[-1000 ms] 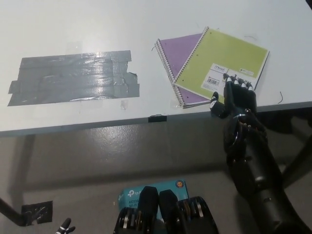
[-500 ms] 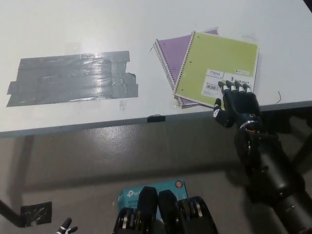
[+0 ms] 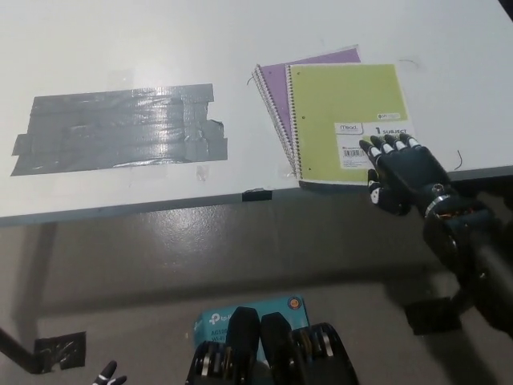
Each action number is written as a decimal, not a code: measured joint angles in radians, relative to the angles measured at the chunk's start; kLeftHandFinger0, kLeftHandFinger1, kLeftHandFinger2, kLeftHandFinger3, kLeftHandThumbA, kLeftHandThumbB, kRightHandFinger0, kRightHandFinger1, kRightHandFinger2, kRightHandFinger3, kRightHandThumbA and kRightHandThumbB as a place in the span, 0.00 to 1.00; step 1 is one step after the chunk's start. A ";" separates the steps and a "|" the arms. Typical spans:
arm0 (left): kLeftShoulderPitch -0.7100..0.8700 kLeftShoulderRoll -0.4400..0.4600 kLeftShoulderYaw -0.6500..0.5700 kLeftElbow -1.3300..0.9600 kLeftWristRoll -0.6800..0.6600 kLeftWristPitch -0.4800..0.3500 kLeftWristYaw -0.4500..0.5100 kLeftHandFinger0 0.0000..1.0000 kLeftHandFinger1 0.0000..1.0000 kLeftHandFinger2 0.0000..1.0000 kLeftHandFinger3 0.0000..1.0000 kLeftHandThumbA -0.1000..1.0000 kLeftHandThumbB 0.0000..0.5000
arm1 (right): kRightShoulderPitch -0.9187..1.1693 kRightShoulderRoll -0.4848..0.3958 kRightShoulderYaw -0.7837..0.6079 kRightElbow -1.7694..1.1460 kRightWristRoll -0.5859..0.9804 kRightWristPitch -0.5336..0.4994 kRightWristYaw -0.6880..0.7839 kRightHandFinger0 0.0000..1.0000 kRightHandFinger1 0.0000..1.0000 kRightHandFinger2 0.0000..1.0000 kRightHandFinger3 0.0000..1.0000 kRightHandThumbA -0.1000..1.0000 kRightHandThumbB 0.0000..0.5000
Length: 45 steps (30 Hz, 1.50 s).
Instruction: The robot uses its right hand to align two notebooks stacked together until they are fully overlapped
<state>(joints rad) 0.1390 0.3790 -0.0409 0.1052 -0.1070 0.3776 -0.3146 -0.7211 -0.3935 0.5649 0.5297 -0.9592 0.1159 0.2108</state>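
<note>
**Notebooks nearly squared, purple edge still showing**

While my black right hand (image 3: 401, 172) rests flat with its fingers spread on the near right corner of the green notebook (image 3: 346, 120), gripping nothing, the job looks partly done. The green one lies almost square to the table (image 3: 120, 48) edge, atop the purple notebook (image 3: 276, 84), which is skewed and peeks out along the left and top. My left hand (image 3: 106, 374) hangs low, state unclear. I judge a further turn remains.
</note>
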 measured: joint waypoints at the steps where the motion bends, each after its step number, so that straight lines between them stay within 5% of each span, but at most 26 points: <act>1: 0.000 0.000 0.000 0.000 0.000 0.000 0.000 0.65 0.70 0.79 1.00 1.00 1.00 | -0.007 -0.008 0.010 0.005 0.000 -0.011 0.000 1.00 1.00 1.00 1.00 1.00 0.84; 14: -0.005 0.003 -0.002 -0.001 0.002 0.000 0.000 0.63 0.68 0.77 1.00 1.00 1.00 | -0.095 -0.056 0.095 0.064 -0.013 -0.089 0.009 1.00 1.00 1.00 1.00 1.00 0.75; 20: -0.004 0.003 -0.006 -0.005 0.007 -0.001 0.000 0.64 0.73 0.80 1.00 1.00 1.00 | -0.131 -0.063 0.152 0.092 -0.043 -0.110 0.003 1.00 1.00 1.00 1.00 1.00 0.93; 24: -0.007 0.003 -0.008 -0.008 0.010 0.000 0.000 0.62 0.69 0.78 1.00 1.00 1.00 | -0.152 -0.063 0.179 0.111 -0.064 -0.123 -0.004 1.00 1.00 1.00 1.00 1.00 0.76; 37: -0.011 0.004 -0.014 -0.018 0.026 -0.002 0.000 0.54 0.66 0.76 1.00 1.00 1.00 | -0.180 -0.048 0.214 0.129 -0.104 -0.130 -0.010 1.00 1.00 1.00 1.00 1.00 0.83; 41: -0.011 0.004 -0.017 -0.018 0.032 -0.004 0.000 0.63 0.68 0.75 1.00 1.00 1.00 | -0.180 -0.045 0.214 0.130 -0.107 -0.130 -0.010 1.00 1.00 1.00 1.00 1.00 0.78; 45: -0.011 0.004 -0.020 -0.024 0.039 -0.006 0.000 0.57 0.64 0.73 1.00 1.00 1.00 | -0.180 -0.044 0.214 0.132 -0.112 -0.130 -0.011 1.00 1.00 1.00 1.00 1.00 0.76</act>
<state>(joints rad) 0.1281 0.3831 -0.0611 0.0811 -0.0677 0.3720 -0.3144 -0.9010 -0.4380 0.7788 0.6619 -1.0716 -0.0140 0.2002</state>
